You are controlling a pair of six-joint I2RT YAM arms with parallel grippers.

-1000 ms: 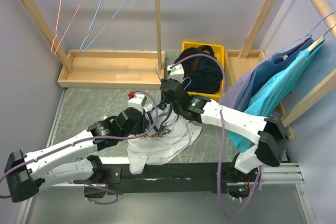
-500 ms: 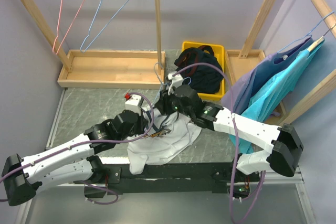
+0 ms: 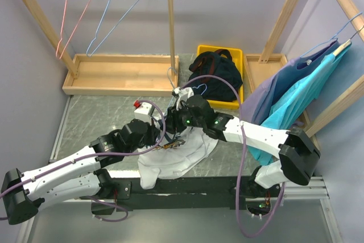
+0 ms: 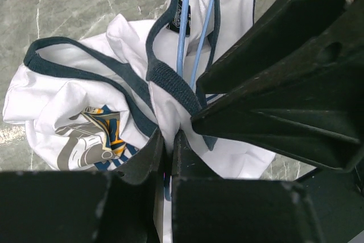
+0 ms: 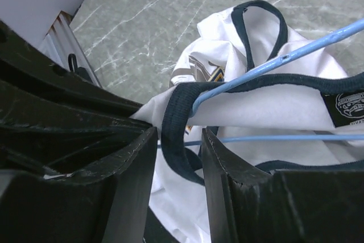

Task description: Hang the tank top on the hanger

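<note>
The white sleeveless tank top with navy trim lies bunched on the grey marbled table between the two arms, with the thin light-blue wire hanger already threaded partway into its neck area. Your left gripper is clenched on a fold of the white fabric and navy trim. Your right gripper has its fingers either side of the navy strap where the hanger's wire corner pokes through; the jaws are partly closed, and whether they pinch the strap I cannot tell.

For this step, keep the left pinch firm as the anchor, then use the right to pull the strap over the hanger shoulder. Pull along the wire, not across it, or the thin wire likely twists out. Check the second strap next.

Counts:
- light-blue hangers: three (one in the shirt, one on the rack, one carrying the hung shirts)
- pink wire hanger: one
- tank top: one
- yellow bin: one, holding a dark garment
- hung shirts: two
</note>
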